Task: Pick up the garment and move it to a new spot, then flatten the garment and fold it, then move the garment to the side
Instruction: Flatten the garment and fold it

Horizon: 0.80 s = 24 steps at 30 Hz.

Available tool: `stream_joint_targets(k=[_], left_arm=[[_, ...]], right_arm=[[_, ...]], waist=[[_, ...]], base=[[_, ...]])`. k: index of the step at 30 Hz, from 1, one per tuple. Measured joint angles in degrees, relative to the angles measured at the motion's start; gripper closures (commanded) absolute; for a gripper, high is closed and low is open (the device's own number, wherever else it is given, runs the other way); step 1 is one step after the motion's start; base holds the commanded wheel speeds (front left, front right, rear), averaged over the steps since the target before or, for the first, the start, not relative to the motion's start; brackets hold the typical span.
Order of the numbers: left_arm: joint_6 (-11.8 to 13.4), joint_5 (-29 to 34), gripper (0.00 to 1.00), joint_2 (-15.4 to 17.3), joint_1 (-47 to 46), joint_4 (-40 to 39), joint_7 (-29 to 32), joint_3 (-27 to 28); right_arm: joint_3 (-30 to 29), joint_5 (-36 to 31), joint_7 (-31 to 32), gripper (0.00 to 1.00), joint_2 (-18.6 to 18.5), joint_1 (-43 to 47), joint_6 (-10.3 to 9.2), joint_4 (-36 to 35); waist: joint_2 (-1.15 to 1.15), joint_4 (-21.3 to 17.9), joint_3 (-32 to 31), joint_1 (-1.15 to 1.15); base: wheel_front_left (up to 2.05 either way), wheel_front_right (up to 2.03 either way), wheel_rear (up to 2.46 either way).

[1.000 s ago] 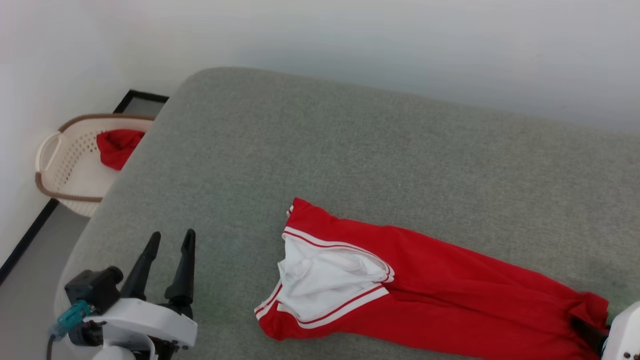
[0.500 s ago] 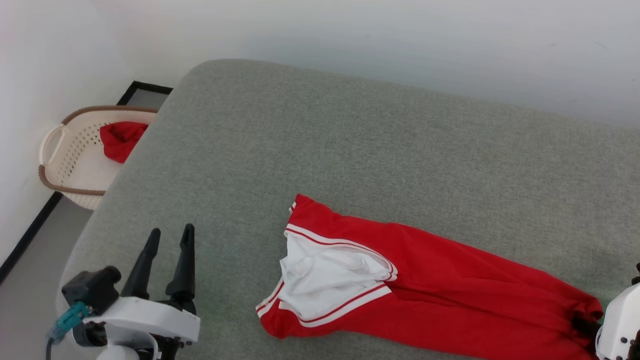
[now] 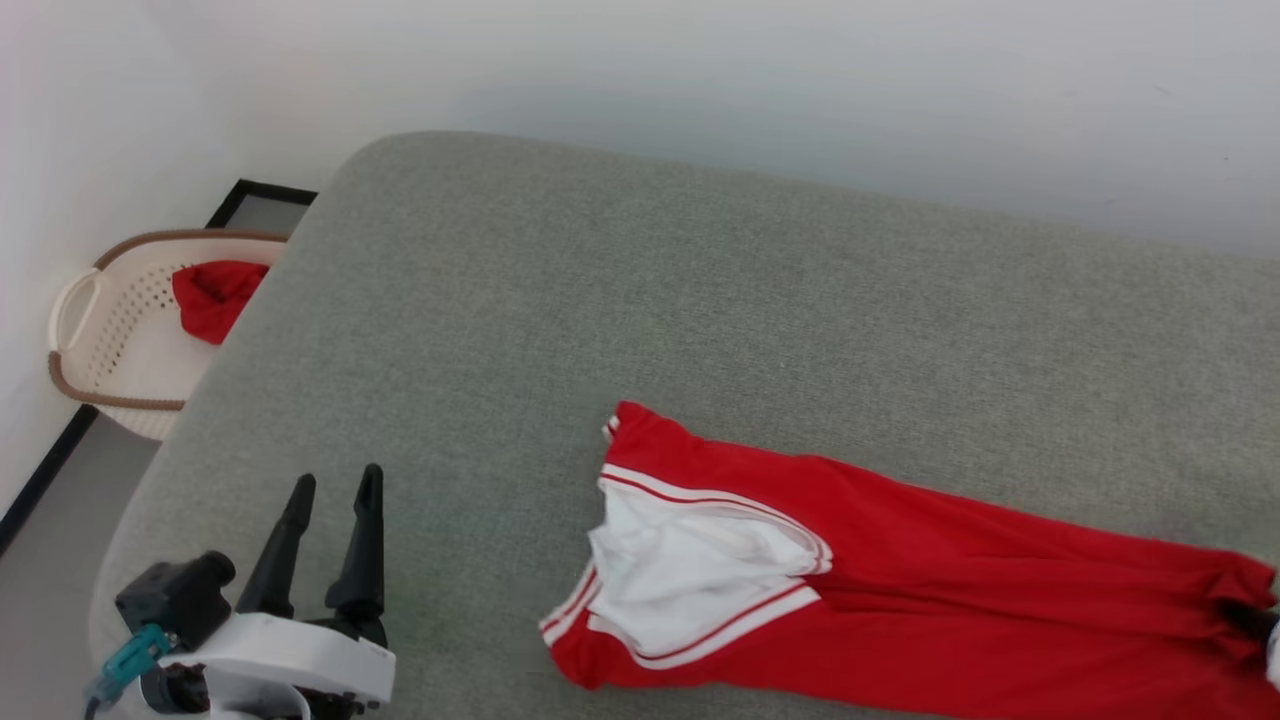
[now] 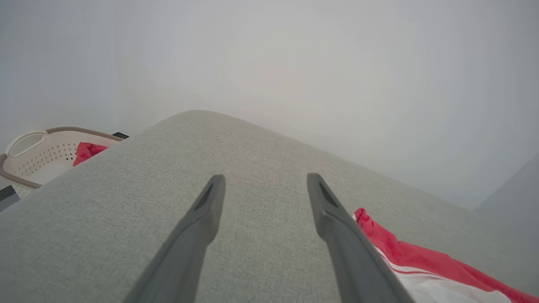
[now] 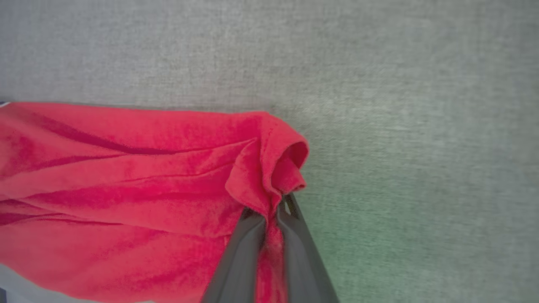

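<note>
lying stretched along the near right of the cushion (image 3: 600, 280), the garment (image 3: 950, 580) shows white, stripe-trimmed cloth at its left end. the right pincer (image 5: 270, 210) is clamped on its bunched red right end. the left pincer (image 3: 337, 478) hovers, fingers apart, left of it.

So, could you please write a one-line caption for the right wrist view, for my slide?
Right pincer shut on a bunched edge of the red garment, against the grey fabric surface.

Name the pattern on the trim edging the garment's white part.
Red and white stripes on the trim of the garment; the head view shows it best.
</note>
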Motion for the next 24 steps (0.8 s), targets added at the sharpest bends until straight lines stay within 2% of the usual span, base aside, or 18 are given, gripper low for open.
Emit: stream_joint_targets(k=[10, 15, 20, 24], left_arm=[[0.0, -0.1, 0.00, -0.1, 0.4, -0.6, 0.0, -0.5], [0.0, -0.5, 0.00, 0.0, 0.6, -0.6, 0.0, -0.6], [0.0, -0.5, 0.00, 0.2, 1.0, -0.6, 0.0, -0.5], [0.0, -1.0, 0.00, 0.2, 1.6, -0.5, 0.0, -0.2]], right_arm=[[-1.7, -2.4, -2.5, 1.00, -6.1, -3.6, 0.00, 4.9], [-1.8, -3.0, -3.2, 1.00, -8.0, -5.2, 0.00, 6.9], [-0.6, -0.5, -2.4, 1.00, -8.1, -6.2, 0.00, 5.6], [0.3, 3.8, 0.2, 1.00, -6.5, -6.1, 0.00, 1.2]], waist=[[0.00, -1.6, 0.0, 0.00], [0.00, -2.5, 0.1, 0.00], [0.00, -3.4, -0.2, 0.00], [0.00, -4.1, -0.9, 0.00]], base=[[0.00, 0.00, 0.00], [0.00, 0.00, 0.00], [0.00, 0.00, 0.00], [0.00, 0.00, 0.00]])
